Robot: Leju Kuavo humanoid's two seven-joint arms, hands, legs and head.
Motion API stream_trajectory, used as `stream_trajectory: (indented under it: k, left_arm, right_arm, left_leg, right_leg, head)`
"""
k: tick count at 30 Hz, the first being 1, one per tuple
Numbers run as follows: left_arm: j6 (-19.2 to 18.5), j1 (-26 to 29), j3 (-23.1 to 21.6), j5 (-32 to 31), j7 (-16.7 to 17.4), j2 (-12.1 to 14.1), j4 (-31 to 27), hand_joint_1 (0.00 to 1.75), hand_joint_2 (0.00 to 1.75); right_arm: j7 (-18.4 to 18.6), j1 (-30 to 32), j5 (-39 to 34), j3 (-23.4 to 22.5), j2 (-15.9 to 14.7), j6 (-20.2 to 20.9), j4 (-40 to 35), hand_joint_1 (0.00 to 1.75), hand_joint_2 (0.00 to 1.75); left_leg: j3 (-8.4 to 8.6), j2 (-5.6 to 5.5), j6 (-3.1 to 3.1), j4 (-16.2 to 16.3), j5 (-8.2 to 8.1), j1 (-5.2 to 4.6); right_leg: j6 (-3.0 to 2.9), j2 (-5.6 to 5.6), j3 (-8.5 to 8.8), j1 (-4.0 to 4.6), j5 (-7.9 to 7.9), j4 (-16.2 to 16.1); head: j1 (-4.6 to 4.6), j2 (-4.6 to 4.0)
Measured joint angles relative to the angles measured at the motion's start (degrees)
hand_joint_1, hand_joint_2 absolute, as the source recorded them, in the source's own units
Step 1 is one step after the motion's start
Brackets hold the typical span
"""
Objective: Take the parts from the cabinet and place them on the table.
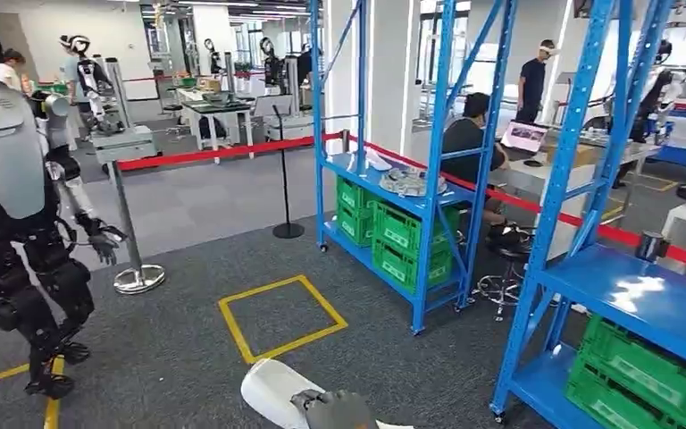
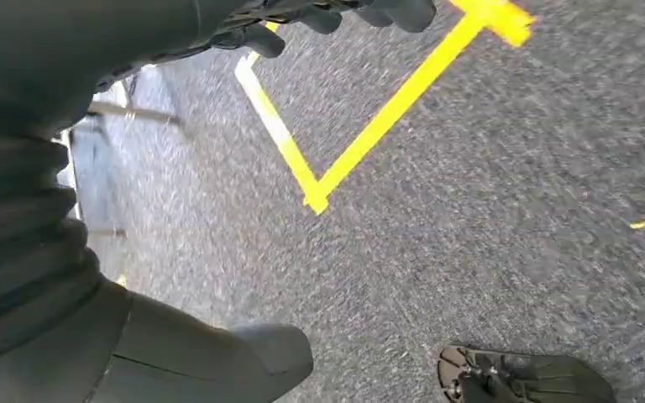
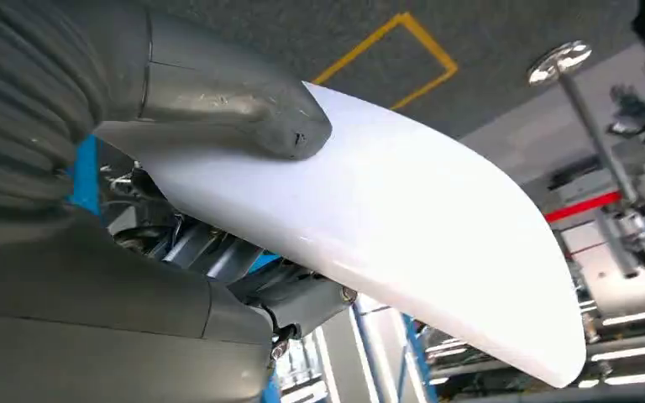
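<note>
Low at the near edge of our head view, our right hand [image 1: 339, 411] carries a white curved part [image 1: 272, 389], and the right wrist view makes the hold plain: the thick thumb [image 3: 243, 113] presses on the smooth outer face of the part [image 3: 386, 218] while the darker fingers [image 3: 294, 298] close in underneath it, so the shell is clamped between them. We judge that it is gripped near one end because that leaves most of its length sticking out ahead of the hand, easy to lay down flat later. Our left hand [image 2: 319, 17] hangs beside the body over the grey carpet [image 2: 512, 218], its dark fingers curled with nothing between them (we take it as idle, kept out of the way while we walk). A yellow taped square [image 1: 281, 317] lies on the floor just ahead, probably a standing mark. Blue shelving [image 1: 384, 183] with green crates [image 1: 402, 241] stands beyond it, and a second blue rack [image 1: 625, 295] is close on our right. Another robot [image 1: 18, 197] stands to our left. We cannot pick out the target table with any certainty.
</note>
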Motion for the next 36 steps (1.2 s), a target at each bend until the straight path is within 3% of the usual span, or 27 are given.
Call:
stream_trajectory:
  k: [1, 3, 4, 5, 8, 9, 10, 11, 13, 14, 15, 16, 18, 19, 20, 23, 24, 26, 27, 29, 30, 31, 32, 33, 34, 35, 36]
  left_arm:
    - [-0.1, 0.1, 0.0, 0.0, -0.1, 0.0, 0.0, 0.00, 1.75]
    - [-0.1, 0.2, 0.0, 0.2, -0.4, 0.0, 0.1, 0.00, 1.75]
    - [-0.1, 0.1, 0.1, 0.2, -0.4, 0.0, 0.1, 0.00, 1.75]
    - [-0.1, 0.1, 0.1, 0.2, -0.5, 0.0, 0.0, 0.00, 1.75]
    - [0.0, 0.4, 0.1, 0.2, -0.5, 0.0, 0.1, 0.00, 1.75]
    - [0.0, 0.5, 0.1, 0.2, -0.5, 0.2, 0.1, 0.00, 1.75]
    - [0.0, 0.6, 0.1, 0.2, -0.4, 0.0, 0.1, 0.00, 1.75]
    - [0.2, 0.5, 0.1, 0.2, -0.2, 0.0, 0.1, 0.00, 1.75]
    - [0.7, 0.1, 0.1, 0.2, 0.3, -0.2, 0.1, 0.00, 1.75]
    - [0.9, 0.0, 0.1, 0.2, 0.6, -0.2, 0.1, 0.00, 1.75]
    - [1.0, 0.0, 0.1, 0.2, 0.7, -0.2, 0.1, 0.00, 1.75]
    - [1.0, 0.1, 0.1, 0.2, 0.7, -0.2, 0.1, 0.00, 1.75]
    - [1.1, 0.1, 0.1, 0.2, 0.8, -0.2, 0.0, 0.00, 1.75]
    - [1.2, 0.0, 0.1, 0.2, 0.9, -0.2, 0.0, 0.00, 1.75]
    - [1.2, -0.2, 0.1, 0.2, 0.9, -0.2, 0.0, 0.00, 1.75]
    - [2.2, -0.1, 0.3, 0.6, 0.7, -0.3, 0.1, 0.00, 1.75]
    - [2.2, -0.1, 0.5, 0.8, 0.7, -0.3, 0.1, 0.00, 1.75]
    - [2.2, -0.1, 0.5, 0.8, 0.7, -0.6, 0.0, 0.00, 1.75]
    - [2.2, -0.3, 0.6, 0.8, 0.7, -0.6, 0.0, 0.00, 1.75]
    - [2.2, -0.4, 0.7, 0.8, 0.7, -0.8, 0.0, 0.00, 1.75]
    - [2.2, -0.3, 0.7, 0.8, 0.7, -0.8, 0.0, 0.00, 1.75]
    - [2.2, -0.2, 0.7, 0.7, 0.8, -0.9, 0.0, 0.00, 1.75]
    - [2.2, -0.2, 0.8, 0.5, 0.9, -0.9, 0.1, 0.00, 1.75]
    - [2.2, -0.2, 0.8, 0.4, 0.9, -1.0, 0.0, 0.00, 1.75]
    - [2.2, -0.3, 0.9, 0.4, 0.9, -1.0, 0.0, 0.00, 1.75]
    - [2.2, -0.3, 0.9, 0.3, 0.9, -1.0, 0.0, 0.00, 1.75]
    - [2.1, -0.3, 0.9, 0.3, 1.0, -1.0, 0.0, 0.00, 1.75]
  right_arm:
    - [-0.1, 0.0, 0.1, 0.0, 0.0, 0.1, 0.0, 1.75, 1.75]
    - [-0.3, 0.0, 0.3, -0.1, 0.0, 0.1, 0.0, 1.75, 1.75]
    - [-0.5, -0.1, 0.3, -0.1, 0.0, 0.2, 0.0, 1.75, 1.75]
    - [-0.6, 0.0, 0.3, -0.1, 0.1, 0.2, 0.0, 1.75, 1.75]
    - [-0.7, 0.0, 0.4, -0.2, 0.4, 0.2, 0.0, 1.75, 1.75]
    - [-0.7, 0.0, 0.4, -0.2, 0.7, 0.2, 0.0, 1.75, 1.75]
    - [-0.7, -0.1, 0.5, -0.2, 1.0, 0.3, 0.0, 1.75, 1.75]
    - [-0.7, -0.1, 0.7, -0.2, 1.1, 0.3, 0.0, 1.75, 1.75]
    - [-0.7, 0.1, 1.0, -0.4, 1.1, 0.4, 0.0, 1.75, 1.75]
    - [-0.7, 0.1, 1.0, -0.4, 1.1, 0.5, 0.0, 1.75, 1.75]
    - [-0.7, 0.1, 1.0, -0.4, 1.1, 0.5, 0.0, 1.75, 1.75]
    - [-0.7, 0.0, 1.1, -0.5, 1.1, 0.5, 0.0, 1.75, 1.75]
    - [-0.7, -0.1, 1.1, -0.5, 1.1, 0.5, 0.0, 1.75, 1.75]
    - [-0.7, -0.2, 1.1, -0.5, 1.2, 0.5, 0.0, 1.75, 1.75]
    - [-0.9, -0.3, 1.1, -0.5, 1.2, 0.6, 0.0, 1.75, 1.75]
    - [-1.8, -1.0, 0.8, -0.5, 1.4, 1.1, 0.2, 1.75, 1.75]
    - [-2.1, -1.5, 0.5, -0.5, 1.7, 1.1, 0.3, 1.75, 1.75]
    - [-3.1, -2.4, -0.2, -0.3, 1.8, 0.9, 0.7, 1.75, 1.75]
    - [-3.1, -2.7, -0.3, -0.3, 1.7, 0.9, 0.9, 1.75, 1.75]
    - [-3.1, -2.7, -0.4, -0.3, 1.4, 1.0, 1.8, 1.75, 1.75]
    - [-3.1, -2.7, -0.5, -0.3, 1.4, 0.9, 2.0, 1.75, 1.75]
    - [-3.1, -2.7, -0.5, -0.3, 1.3, 0.9, 2.2, 1.75, 1.75]
    - [-3.1, -2.8, -0.6, -0.3, 1.3, 0.9, 2.3, 1.75, 1.75]
    - [-3.1, -2.8, -0.7, -0.3, 1.3, 0.9, 2.3, 1.75, 1.75]
    - [-3.1, -3.0, -0.7, -0.3, 1.4, 0.9, 2.4, 1.75, 1.75]
    - [-3.1, -3.2, -0.7, -0.3, 1.3, 0.9, 2.5, 1.75, 1.75]
    - [-3.1, -3.2, -0.8, -0.2, 1.3, 0.8, 2.5, 1.75, 1.75]
  left_leg:
    - [-0.05, -0.92, -0.06, 0.2, 0.02, 0.04]
    - [-0.12, -2.74, -0.42, 0.6, -0.03, 0.20]
    - [-0.44, -3.43, -0.83, 0.9, -0.07, 0.32]
    - [-0.83, -4.21, -1.39, 1.2, -0.12, 0.11]
    - [-1.20, -5.71, -2.78, 0.4, 0.57, 0.54]
    - [-1.67, -5.51, -2.97, 0.6, 0.60, 0.56]
    - [-2.14, -1.73, -2.95, 1.7, -0.21, 0.21]
    - [-3.50, 0.63, -3.11, 4.5, -2.09, 0.13]
    - [-7.78, 2.17, -3.45, 13.8, -6.61, 0.26]
    - [-9.37, 2.32, -3.51, 17.4, -7.79, 0.26]
    - [-9.61, 2.35, -3.54, 18.3, -7.59, 0.25]
    - [-8.43, 2.41, -3.45, 16.4, -6.16, 0.25]
    - [-2.93, 3.60, -3.05, 6.9, -1.72, 0.13]
    - [-0.04, 6.09, -2.69, 1.8, -0.41, -0.12]
    - [0.63, 7.24, -2.37, 0.9, -1.08, -0.82]
    - [0.05, 5.14, -1.63, 0.8, -0.69, -0.97]
    - [0.29, 4.45, -1.16, 0.2, -0.44, -0.66]
    - [0.66, 3.28, -0.40, -0.2, -0.02, -0.14]
    - [0.61, 2.64, -0.20, -0.2, 0.01, -0.08]
    - [0.46, 0.89, -0.09, -0.1, 0.00, -0.08]
    - [0.38, 0.07, -0.10, 0.0, 0.01, -0.08]
    - [0.36, -0.83, -0.13, 0.2, 0.00, -0.02]
    - [0.36, -1.65, -0.16, 0.3, -0.02, 0.04]
    - [0.36, -2.60, -0.43, 0.5, -0.11, 0.15]
    - [0.27, -3.40, -0.73, 0.8, -0.25, 0.25]
    - [-0.23, -4.10, -1.38, 1.2, -0.31, 0.19]
    - [-0.52, -4.72, -1.83, 1.2, -0.19, 0.24]
  right_leg:
    - [-0.04, 0.06, 1.16, -0.13, 2.24, -2.7]
    - [-0.14, 1.22, 6.09, -0.49, 7.39, -12.8]
    - [0.00, 5.05, 7.71, -1.00, 7.45, -16.5]
    - [0.06, 5.35, 7.71, -0.75, 7.36, -16.8]
    - [-0.92, 3.45, 7.63, -0.30, 7.66, -16.8]
    - [-1.55, 2.53, 7.96, -0.68, 8.08, -17.4]
    - [-1.94, 1.90, 8.11, -0.62, 8.22, -17.6]
    - [-2.33, 1.20, 8.12, -0.47, 8.23, -17.6]
    - [-2.58, -0.73, 8.07, -0.11, 8.08, -17.6]
    - [-2.67, -1.64, 8.03, 0.01, 8.01, -17.6]
    - [-2.69, -2.43, 8.05, 0.06, 7.98, -17.6]
    - [-2.73, -3.21, 8.09, 0.15, 7.91, -17.6]
    - [-2.50, -4.66, 8.34, 0.23, 7.70, -17.6]
    - [-2.33, -5.27, 8.58, 0.34, 7.52, -17.6]
    - [-1.97, -5.81, 8.59, 0.80, 7.30, -17.6]
    - [-1.37, -7.31, 8.81, 0.60, 7.37, -17.8]
    - [-0.90, -7.93, 9.14, 0.77, 7.12, -17.8]
    - [-0.29, -2.54, 7.72, 0.22, 4.98, -14.6]
    - [-0.16, -0.93, 5.76, 0.10, 2.97, -10.5]
    - [0.06, -0.07, 0.94, -0.03, -0.37, -1.3]
    - [0.06, -0.02, -0.27, -0.04, -0.21, 0.4]
    - [0.06, 0.05, 0.04, -0.11, 1.51, -0.9]
    - [0.01, 0.15, 1.43, -0.23, 3.79, -4.2]
    - [0.01, 0.81, 3.91, -0.42, 6.70, -9.6]
    - [0.04, 2.39, 6.33, -0.67, 8.92, -14.6]
    - [0.29, 6.13, 7.03, -0.97, 7.84, -16.6]
    - [0.17, 5.21, 7.06, -0.85, 8.20, -16.8]
  head:
    - [0.07, 0.00]
    - [0.09, 0.00]
    - [0.15, 0.00]
    - [0.07, 0.00]
    - [0.02, 0.00]
    - [0.00, 0.00]
    - [-0.17, 0.00]
    - [-0.37, 0.00]
    - [-0.39, 0.00]
    - [-0.42, 0.00]
    - [-0.42, 0.00]
    - [-0.44, 0.00]
    - [-0.46, 0.00]
    - [-0.46, 0.00]
    - [-0.48, 0.00]
    - [-0.35, 0.00]
    - [-0.35, 0.00]
    - [-0.28, 0.00]
    - [-0.15, 0.02]
    - [-0.07, 0.00]
    - [-0.04, 0.02]
    - [-0.04, 0.00]
    - [0.02, 0.02]
    - [0.02, 0.00]
    - [0.11, 0.00]
    - [0.00, 0.00]
    - [0.09, 0.00]
